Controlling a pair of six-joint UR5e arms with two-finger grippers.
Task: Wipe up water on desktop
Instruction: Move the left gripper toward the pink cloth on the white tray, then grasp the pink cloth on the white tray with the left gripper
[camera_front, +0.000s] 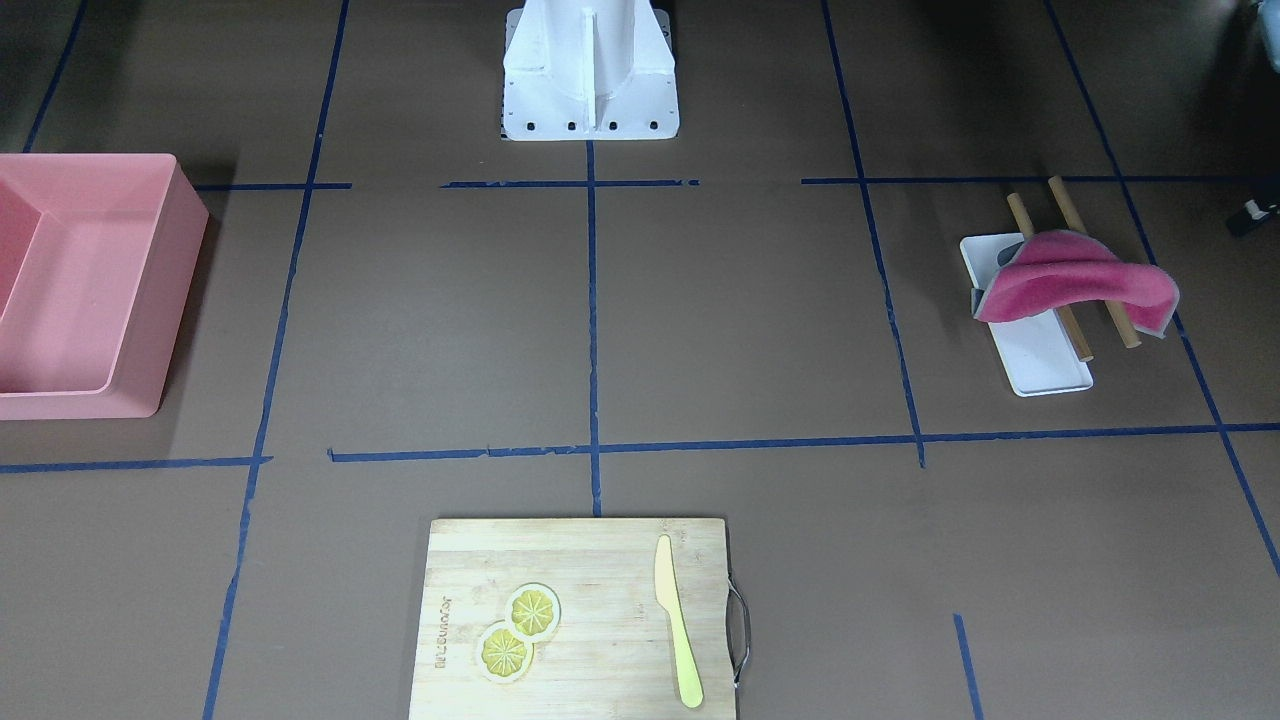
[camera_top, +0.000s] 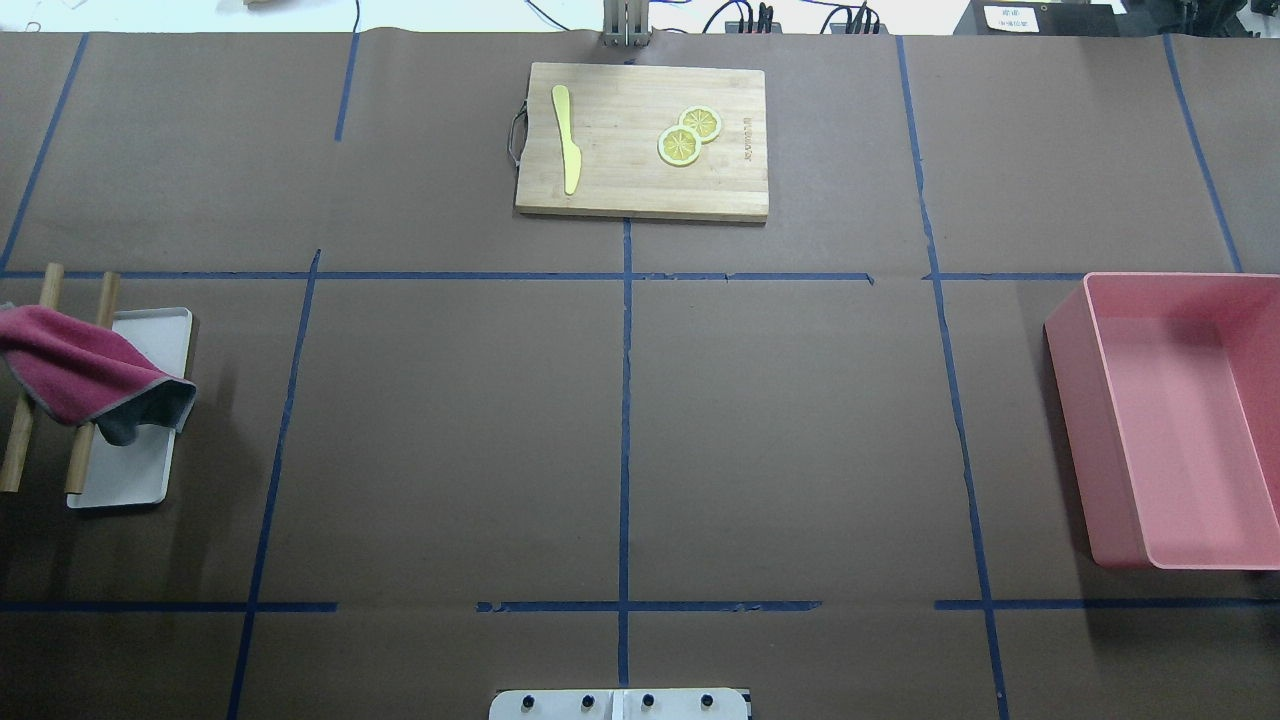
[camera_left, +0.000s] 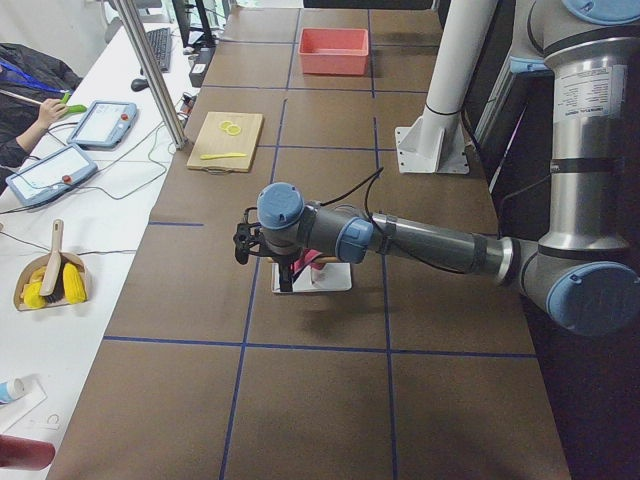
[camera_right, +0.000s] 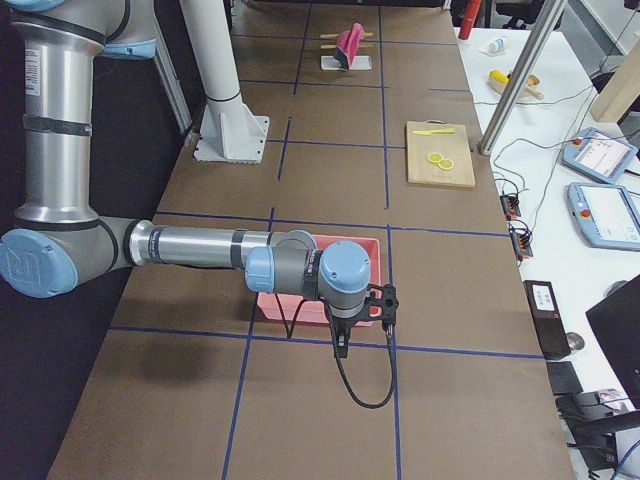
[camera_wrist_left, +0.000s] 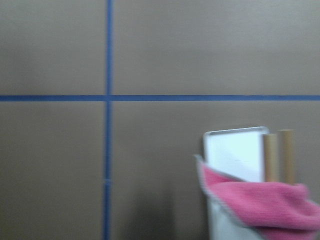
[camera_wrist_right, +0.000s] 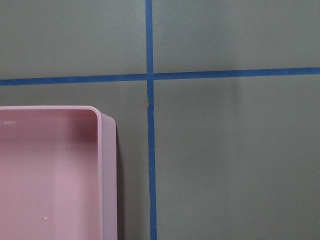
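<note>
The desktop (camera_top: 780, 420) is dark brown with blue tape lines; I see no water on it in any view. A magenta cloth (camera_top: 80, 375) hangs over two wooden rods (camera_top: 50, 285) and a small white tray (camera_top: 130, 470) at the robot's left; it also shows in the front view (camera_front: 1075, 285) and the left wrist view (camera_wrist_left: 260, 197). My left gripper (camera_left: 285, 278) hovers by the cloth, seen only from the left side; its jaws are open. My right gripper (camera_right: 340, 345) hangs by the pink bin (camera_right: 290, 300); its jaws are open.
A pink bin (camera_top: 1070, 400) stands at the robot's right. A bamboo cutting board (camera_top: 640, 190) at the far middle carries a yellow knife (camera_top: 568, 140) and two lemon slices (camera_top: 688, 138). The white robot base (camera_front: 590, 70) stands at the near middle edge.
</note>
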